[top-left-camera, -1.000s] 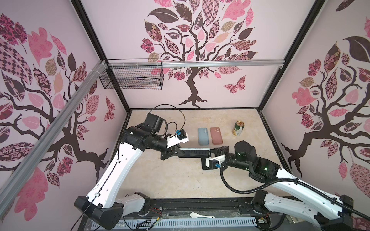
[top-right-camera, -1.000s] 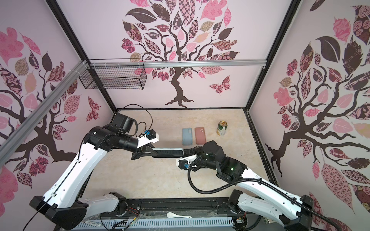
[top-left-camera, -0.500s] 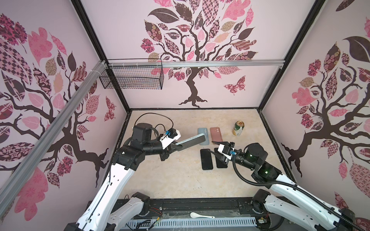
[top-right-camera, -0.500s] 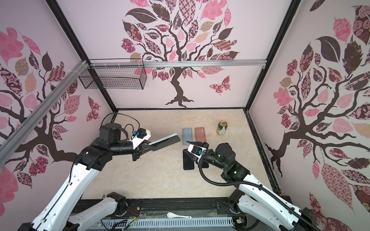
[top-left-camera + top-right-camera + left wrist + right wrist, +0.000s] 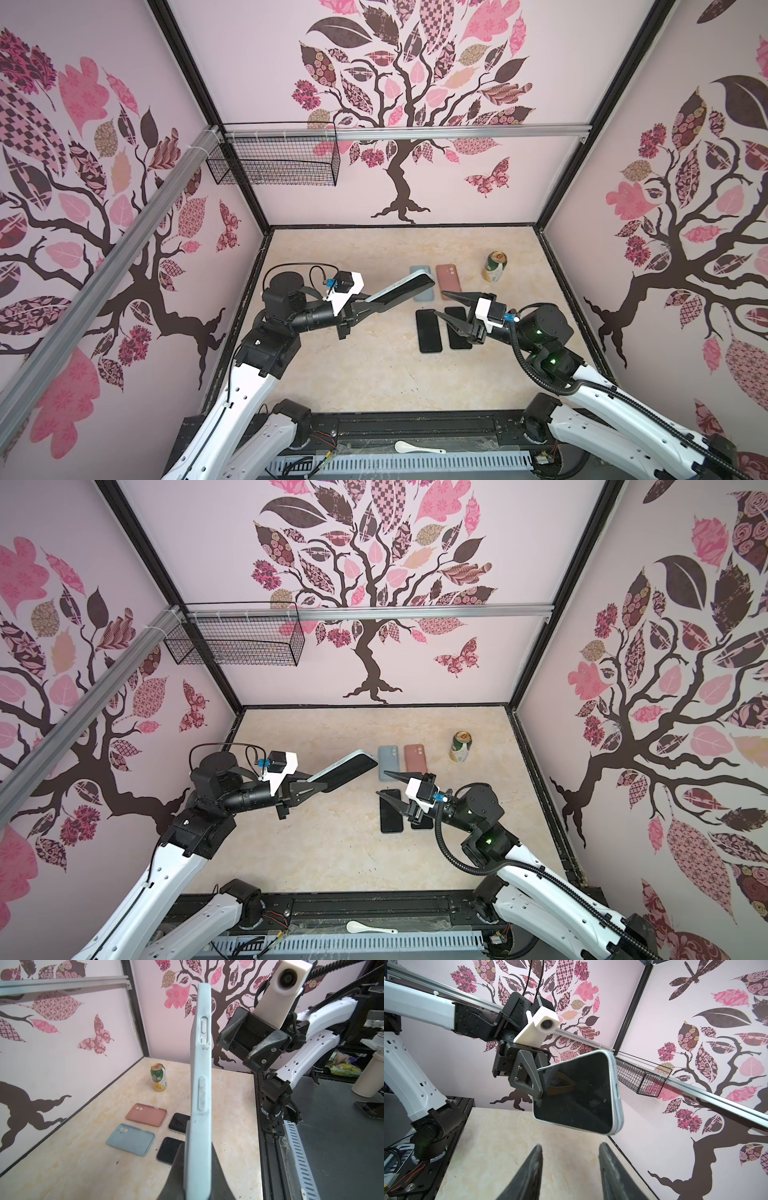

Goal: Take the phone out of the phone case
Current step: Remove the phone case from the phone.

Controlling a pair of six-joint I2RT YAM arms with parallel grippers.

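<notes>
1. Grips the phone (image 5: 409,290), seated in its pale blue phone case (image 5: 200,1084), with the left fingers (image 5: 368,311) clamped on one end; holds it tilted in the air above the worktop (image 5: 353,374).
2. Holds the right fingers (image 5: 461,298) apart with nothing between them, tips pointing toward the phone's free end but clear of it, above two bare phones (image 5: 429,330).
3. Shows, in both top views and the left wrist view, those phones lying flat near a loose blue case (image 5: 388,764), a pink case (image 5: 449,278) and a can (image 5: 494,266); leaves all of these out of the right wrist view.
4. Gives, from the left wrist alone, the phone case edge-on with its side buttons (image 5: 204,1028); hides the screen there.
5. Gives, most clearly from the right wrist, the dark screen (image 5: 577,1095) with the pale rim round it and one left finger pressed on the glass.
6. Shows in both top views a white spoon (image 5: 415,448) on the front rail; just its end shows in the left wrist view.
</notes>
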